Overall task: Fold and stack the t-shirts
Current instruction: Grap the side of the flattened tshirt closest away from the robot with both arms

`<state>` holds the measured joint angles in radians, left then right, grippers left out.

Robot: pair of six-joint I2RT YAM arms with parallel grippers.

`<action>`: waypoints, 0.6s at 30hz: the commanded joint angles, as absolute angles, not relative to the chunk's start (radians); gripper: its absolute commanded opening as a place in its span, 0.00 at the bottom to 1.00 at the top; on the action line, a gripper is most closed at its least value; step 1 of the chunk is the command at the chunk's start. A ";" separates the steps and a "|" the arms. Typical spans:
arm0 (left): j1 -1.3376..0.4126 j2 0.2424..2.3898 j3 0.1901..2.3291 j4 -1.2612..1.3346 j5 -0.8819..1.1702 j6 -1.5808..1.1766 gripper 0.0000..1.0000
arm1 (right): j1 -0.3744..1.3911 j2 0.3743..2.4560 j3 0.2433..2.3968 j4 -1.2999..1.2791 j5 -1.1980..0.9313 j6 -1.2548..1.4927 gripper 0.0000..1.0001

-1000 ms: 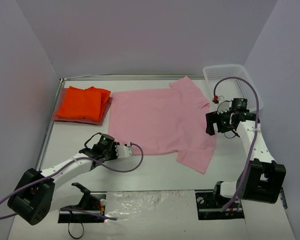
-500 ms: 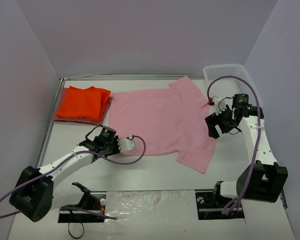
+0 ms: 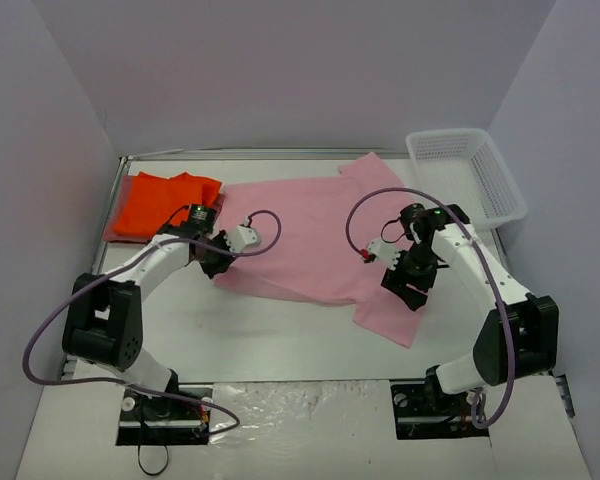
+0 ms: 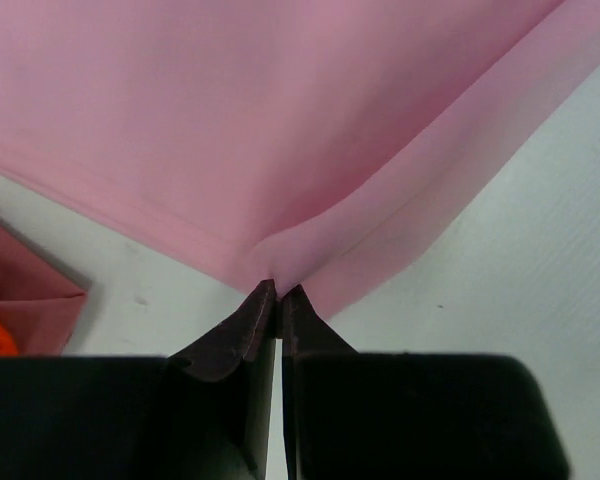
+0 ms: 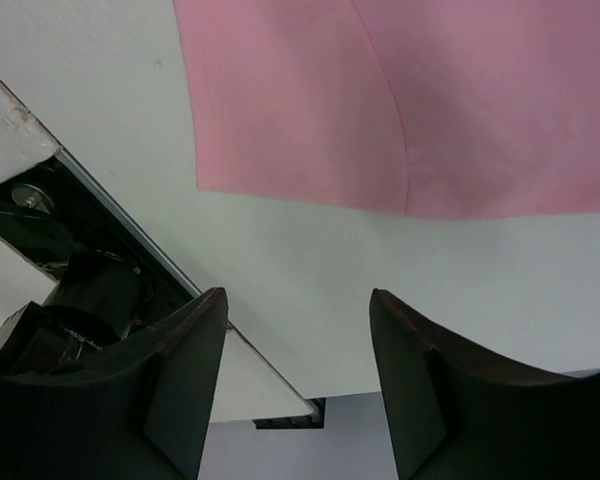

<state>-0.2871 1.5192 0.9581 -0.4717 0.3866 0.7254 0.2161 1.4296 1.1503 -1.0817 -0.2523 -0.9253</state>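
The light pink t-shirt (image 3: 320, 230) lies spread across the middle of the tabletop (image 3: 280, 345), and its fold looks just begun. The left hand (image 4: 277, 300) is pinched tight on the near-left hem corner, and the cloth puckers there. The right hand (image 5: 298, 385) hangs over the near-right sleeve — jaws apart, gripping nothing. Next, I judge, it must take hold there so both can carry the cloth over evenly. The folded orange t-shirt (image 3: 165, 205) sits far left.

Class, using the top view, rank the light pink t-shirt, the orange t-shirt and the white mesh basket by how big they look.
1. The light pink t-shirt, spread out, is clearly largest.
2. The white mesh basket and the folded orange t-shirt look about alike, so I give no ranking between them.
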 commanded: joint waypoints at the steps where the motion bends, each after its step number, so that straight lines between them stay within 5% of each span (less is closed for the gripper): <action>1: -0.229 1.606 1.097 -0.560 0.514 0.690 0.02 | 0.307 1.471 1.131 -1.100 -0.167 -0.876 0.54; 6: -0.192 1.744 1.210 -0.612 0.558 0.675 0.02 | 0.377 1.537 1.085 -1.066 -0.198 -0.853 0.35; 18: -0.078 1.933 1.400 -0.634 0.649 0.634 0.02 | 0.664 1.669 1.043 -0.997 -0.134 -0.707 0.27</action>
<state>-0.1123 1.9369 1.3510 -0.6064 0.6041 0.6479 0.6350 1.6581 1.0565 -0.9573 -0.1745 -0.7574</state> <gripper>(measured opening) 0.035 0.263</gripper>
